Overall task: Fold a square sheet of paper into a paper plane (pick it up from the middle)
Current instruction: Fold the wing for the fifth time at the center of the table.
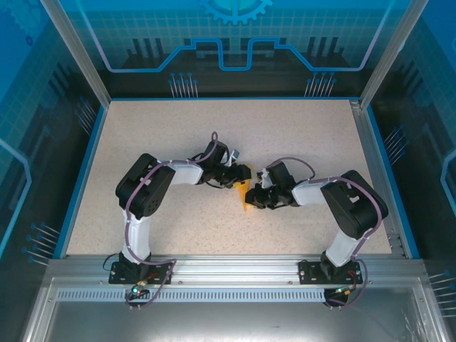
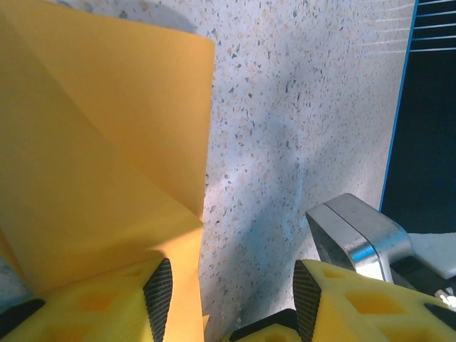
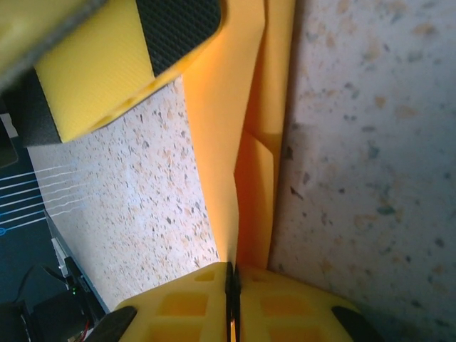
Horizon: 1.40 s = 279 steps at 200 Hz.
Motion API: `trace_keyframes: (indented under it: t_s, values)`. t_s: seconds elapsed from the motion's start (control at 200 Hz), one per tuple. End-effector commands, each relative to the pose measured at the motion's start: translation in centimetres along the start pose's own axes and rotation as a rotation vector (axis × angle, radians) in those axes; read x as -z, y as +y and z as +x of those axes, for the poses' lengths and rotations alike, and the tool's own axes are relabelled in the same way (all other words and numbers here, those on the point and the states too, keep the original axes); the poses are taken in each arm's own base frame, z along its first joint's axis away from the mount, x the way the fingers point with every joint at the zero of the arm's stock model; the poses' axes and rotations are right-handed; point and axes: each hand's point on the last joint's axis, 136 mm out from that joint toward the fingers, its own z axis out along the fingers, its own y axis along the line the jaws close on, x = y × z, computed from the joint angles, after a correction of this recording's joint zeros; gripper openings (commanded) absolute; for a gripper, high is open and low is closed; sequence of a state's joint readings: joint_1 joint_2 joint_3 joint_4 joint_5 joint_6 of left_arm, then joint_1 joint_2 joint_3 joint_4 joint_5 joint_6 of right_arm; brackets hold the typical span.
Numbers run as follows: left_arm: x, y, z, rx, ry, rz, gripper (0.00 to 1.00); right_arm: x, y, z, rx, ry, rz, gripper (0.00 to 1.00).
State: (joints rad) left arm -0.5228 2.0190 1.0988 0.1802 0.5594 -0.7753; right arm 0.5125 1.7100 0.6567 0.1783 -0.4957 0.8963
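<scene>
The orange-yellow sheet of paper [image 1: 246, 194] is folded into layers and held on edge at the table's middle, between the two arms. My right gripper [image 3: 231, 274] is shut on its lower edge, and the creased layers [image 3: 249, 107] rise away from the fingers. My left gripper [image 2: 231, 285] is open. The paper [image 2: 92, 164] lies against the inner side of its left finger [image 2: 158, 296], and the right finger [image 2: 308, 299] stands apart over bare table. In the top view the left gripper [image 1: 241, 174] sits just above the paper and the right gripper [image 1: 251, 199] is beside it.
The speckled beige table [image 1: 214, 128] is ringed by a blue rim and glass walls. A silver metal part [image 2: 356, 235] sits just beyond my left gripper's right finger. The left gripper's yellow finger [image 3: 107, 71] hangs over the paper in the right wrist view.
</scene>
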Motion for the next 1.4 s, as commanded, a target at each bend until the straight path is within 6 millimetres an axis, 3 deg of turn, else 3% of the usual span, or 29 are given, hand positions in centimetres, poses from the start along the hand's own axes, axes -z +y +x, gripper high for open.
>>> trace_keyframes:
  t_s: [0.0,0.275,0.535,0.87,1.16,1.39]
  values:
    - [-0.8,1.2,0.7,-0.001,0.036,-0.031,0.51,0.2,-0.9,2.1,-0.013,0.064,0.057,0.11]
    - [-0.9,1.1,0.7,0.001,0.039,-0.029,0.51,-0.1,-1.4,2.6,-0.019,0.100,0.088,0.15]
    - [-0.9,1.3,0.8,0.004,0.042,-0.031,0.51,-0.2,-2.6,2.9,-0.036,0.111,0.163,0.08]
    - [-0.9,1.3,0.9,0.009,0.044,-0.030,0.51,0.4,0.9,2.2,0.021,0.089,0.059,0.12]
    - [-0.9,1.4,1.0,0.010,0.047,-0.027,0.51,0.0,1.3,2.1,0.026,0.089,0.034,0.08]
    - [-1.0,1.6,1.0,0.017,0.047,-0.033,0.51,-0.4,0.4,2.6,0.014,0.114,0.065,0.08]
